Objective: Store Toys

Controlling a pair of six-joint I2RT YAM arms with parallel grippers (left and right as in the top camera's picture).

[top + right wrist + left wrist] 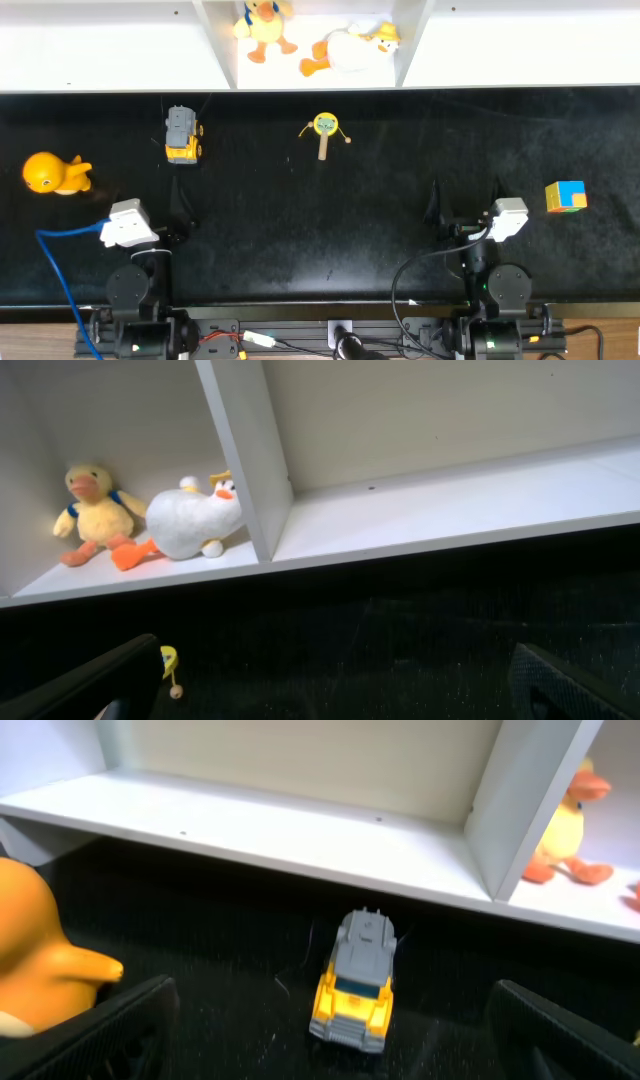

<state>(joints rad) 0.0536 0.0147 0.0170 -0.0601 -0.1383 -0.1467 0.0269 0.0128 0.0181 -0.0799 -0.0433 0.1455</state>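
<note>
Top and wrist views, toys and shelf. My left pincer (332, 1010) stands wide with nothing between its fingers, well above the black surface (300, 230) and facing the toy truck (182, 135). The truck, grey above and yellow below, stands on the surface in front of the white shelf (100, 50). The orange duck (55, 174) sits on the surface near its left end, well apart from the truck. My right pincer (335, 660) is likewise wide and holds nothing; it is turned towards the shelf. The colour cube (565, 196) rests on the surface near it, on its right. The small rattle drum (325, 128) lies near the middle of the surface. In the shelf's middle compartment the yellow plush duck (264, 25) sits upright, with the white plush duck (350, 50) lying beside it.
</note>
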